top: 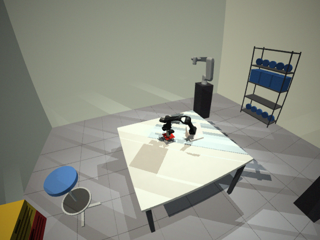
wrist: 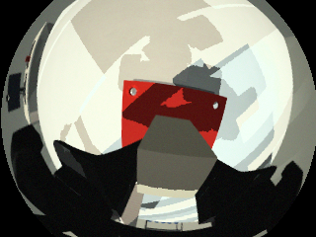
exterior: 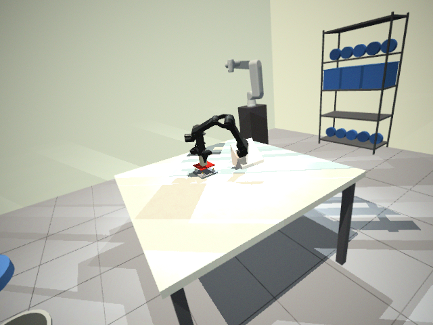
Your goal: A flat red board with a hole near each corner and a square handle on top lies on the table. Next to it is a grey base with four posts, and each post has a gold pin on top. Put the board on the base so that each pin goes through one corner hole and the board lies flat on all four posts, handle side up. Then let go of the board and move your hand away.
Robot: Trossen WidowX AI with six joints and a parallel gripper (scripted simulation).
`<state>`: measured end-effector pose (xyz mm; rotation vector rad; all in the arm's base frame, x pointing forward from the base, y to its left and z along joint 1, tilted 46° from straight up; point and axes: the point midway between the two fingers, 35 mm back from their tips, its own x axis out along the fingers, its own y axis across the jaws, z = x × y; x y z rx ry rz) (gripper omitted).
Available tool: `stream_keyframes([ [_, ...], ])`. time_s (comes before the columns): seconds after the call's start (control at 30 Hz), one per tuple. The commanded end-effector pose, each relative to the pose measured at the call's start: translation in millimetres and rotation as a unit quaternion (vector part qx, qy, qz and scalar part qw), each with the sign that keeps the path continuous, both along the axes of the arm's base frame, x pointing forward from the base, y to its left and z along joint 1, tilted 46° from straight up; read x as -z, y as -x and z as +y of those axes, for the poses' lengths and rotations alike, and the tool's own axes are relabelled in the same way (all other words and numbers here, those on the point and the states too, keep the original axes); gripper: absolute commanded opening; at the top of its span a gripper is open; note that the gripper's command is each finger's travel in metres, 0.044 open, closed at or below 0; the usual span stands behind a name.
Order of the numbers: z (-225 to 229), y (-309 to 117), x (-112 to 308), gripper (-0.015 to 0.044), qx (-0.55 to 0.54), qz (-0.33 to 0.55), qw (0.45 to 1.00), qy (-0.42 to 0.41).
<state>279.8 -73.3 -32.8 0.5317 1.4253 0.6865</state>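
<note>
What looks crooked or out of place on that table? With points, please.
Nothing looks damaged. The red board (top: 171,137) (exterior: 210,164) (wrist: 133,135) hangs above the grey base (top: 169,141) (exterior: 205,175), unseated, but the tool (top: 168,134) (exterior: 203,162) (wrist: 170,144) grips its handle, so that seems mid-job.

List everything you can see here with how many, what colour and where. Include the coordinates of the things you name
Table (top: 196,165) (exterior: 216,217): one, off-white, room centre
Board (top: 168,136) (exterior: 209,164) (wrist: 168,96): one, red, above the base
Base (top: 169,141) (exterior: 207,173): one, grey, on the table
Shelf rack (top: 274,50) (exterior: 391,70): one, dark, holding blue goods
Pedestal (top: 202,100) (exterior: 252,124): one, black, under a grey arm (top: 209,68) (exterior: 256,78)
Stool (top: 60,180) (exterior: 5,271): one, blue-seated, beside the table
Cabinet (top: 10,217): one, yellow and red, top view's corner
Dark box (top: 311,200): one, opposite corner
Robot arm (top: 178,118) (exterior: 214,121): one, black, over the table
Gripper (top: 168,133) (exterior: 203,161) (wrist: 170,144): one, black, gripping the board's handle
</note>
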Motion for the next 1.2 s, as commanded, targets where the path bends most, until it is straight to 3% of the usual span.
stream_keyframes([
  [0.0, 4.0, 0.0, 2.7, 0.0, 0.002, 0.002, 1.0, -0.002],
  [1.17, 13.6, -0.7, 11.9, 0.0, 0.002, 0.002, 1.0, 0.0],
])
